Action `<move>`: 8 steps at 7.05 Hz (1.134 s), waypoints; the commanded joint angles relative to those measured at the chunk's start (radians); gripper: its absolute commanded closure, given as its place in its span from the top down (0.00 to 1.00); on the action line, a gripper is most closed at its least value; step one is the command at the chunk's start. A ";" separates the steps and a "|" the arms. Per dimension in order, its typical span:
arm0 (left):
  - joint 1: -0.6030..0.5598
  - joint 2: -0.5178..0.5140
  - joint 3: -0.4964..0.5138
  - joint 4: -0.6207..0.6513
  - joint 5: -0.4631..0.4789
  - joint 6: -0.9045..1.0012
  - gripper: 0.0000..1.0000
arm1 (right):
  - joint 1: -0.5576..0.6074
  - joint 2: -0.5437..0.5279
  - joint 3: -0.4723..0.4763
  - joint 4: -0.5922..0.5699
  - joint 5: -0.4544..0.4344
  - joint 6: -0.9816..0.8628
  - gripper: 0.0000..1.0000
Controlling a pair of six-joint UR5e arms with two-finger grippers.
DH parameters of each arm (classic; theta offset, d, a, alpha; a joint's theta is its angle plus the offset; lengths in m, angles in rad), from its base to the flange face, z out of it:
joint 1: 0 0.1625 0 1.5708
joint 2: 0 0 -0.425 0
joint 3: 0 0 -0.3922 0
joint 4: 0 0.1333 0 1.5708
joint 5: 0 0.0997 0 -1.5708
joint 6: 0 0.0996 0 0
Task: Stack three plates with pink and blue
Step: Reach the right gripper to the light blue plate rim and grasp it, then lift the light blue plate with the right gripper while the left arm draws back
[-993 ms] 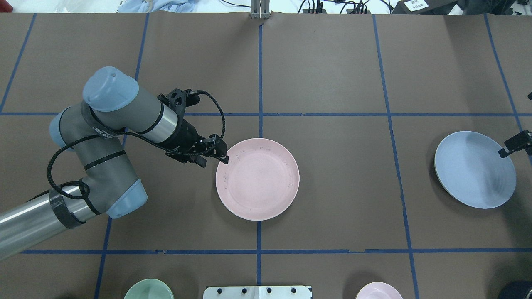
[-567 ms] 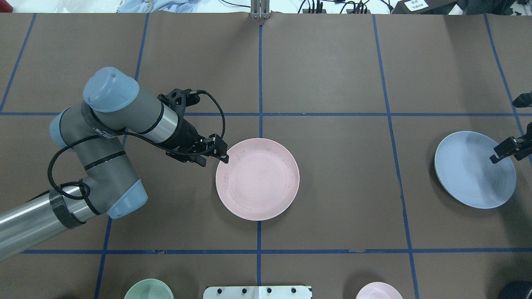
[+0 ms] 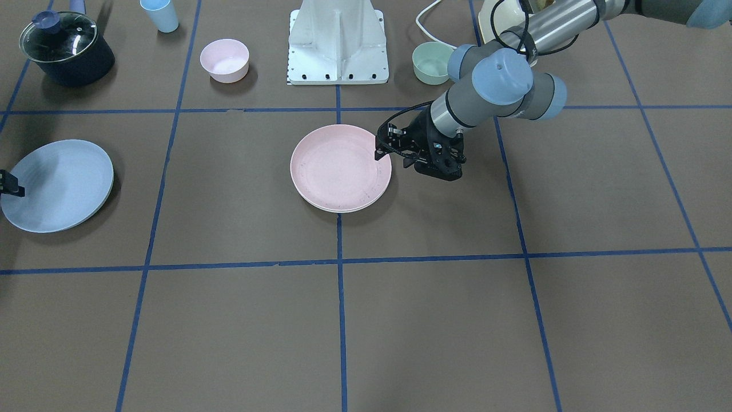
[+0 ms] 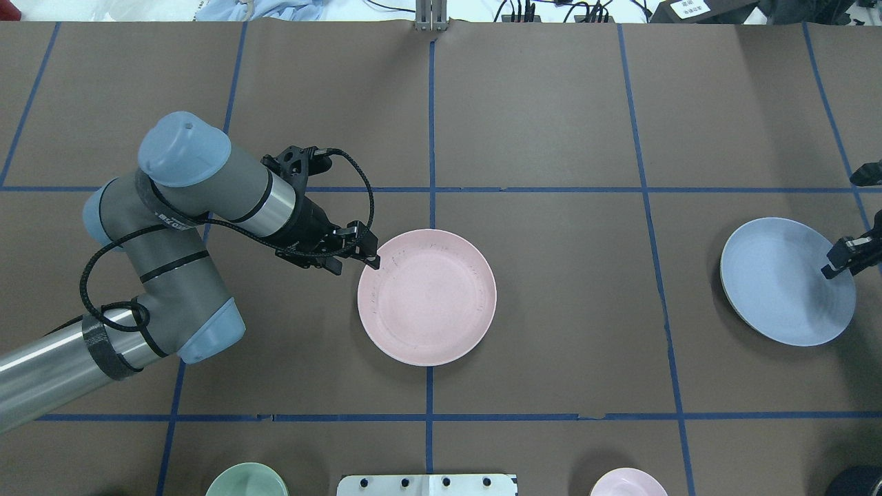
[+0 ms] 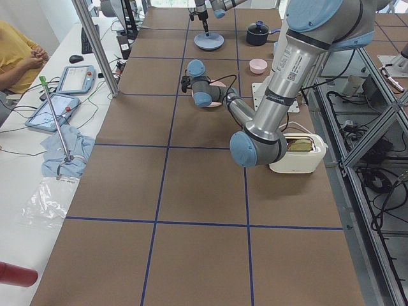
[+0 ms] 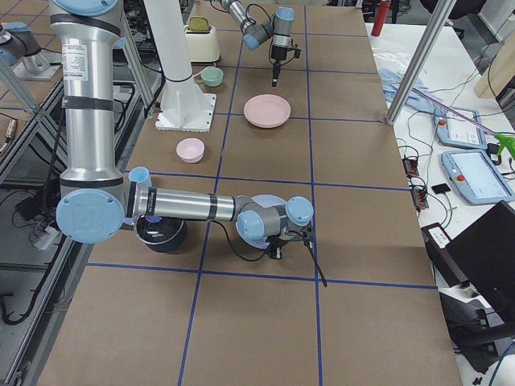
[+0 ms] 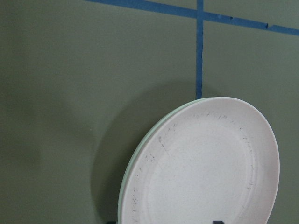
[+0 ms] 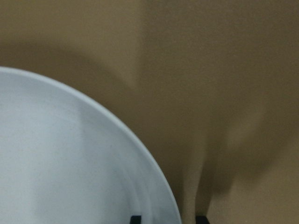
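Observation:
The pale pink plate [image 4: 427, 296] lies at the table's middle on top of the cream-white plate [image 7: 125, 186], of which only a thin rim shows. My left gripper [image 4: 372, 260] is open, with its tips at the pink plate's left rim; it also shows in the front view [image 3: 378, 153]. The pale blue plate [image 4: 787, 281] lies alone at the far right. My right gripper [image 4: 830, 270] is at its right rim. In the right wrist view the two fingertips [image 8: 135, 218] stand on either side of the rim with a gap, so it reads as open.
A green bowl [image 4: 247, 480] and a small pink bowl [image 4: 627, 482] stand by the robot's white base [image 3: 337, 43]. A dark pot with a glass lid [image 3: 66, 48] and a blue cup [image 3: 160, 14] stand near the blue plate's side. A toaster [image 5: 296, 153] stands behind my left arm.
My right gripper has moved down and inward over the blue plate's right rim. The left arm and all plates have stayed in place.

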 commanded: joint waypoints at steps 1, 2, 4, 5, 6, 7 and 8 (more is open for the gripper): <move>0.000 0.000 -0.002 0.000 0.000 -0.001 0.75 | 0.000 -0.003 -0.016 0.025 0.000 -0.001 0.00; -0.001 0.000 -0.004 0.002 0.000 0.000 0.75 | 0.000 -0.001 -0.034 0.053 0.001 -0.001 0.00; -0.006 0.005 -0.014 0.000 0.000 0.011 0.75 | 0.000 0.005 0.019 0.055 0.023 0.029 0.00; -0.029 0.052 -0.045 -0.005 0.000 0.032 0.74 | 0.000 0.031 0.082 0.058 0.037 0.180 0.00; -0.102 0.093 -0.084 -0.003 -0.016 0.104 0.74 | -0.010 0.063 0.151 0.055 0.041 0.341 0.00; -0.147 0.138 -0.102 0.000 -0.012 0.126 0.74 | -0.046 0.088 0.179 0.059 0.057 0.424 0.00; -0.209 0.152 -0.099 0.005 -0.010 0.128 0.74 | -0.094 0.135 0.200 0.059 0.055 0.545 0.00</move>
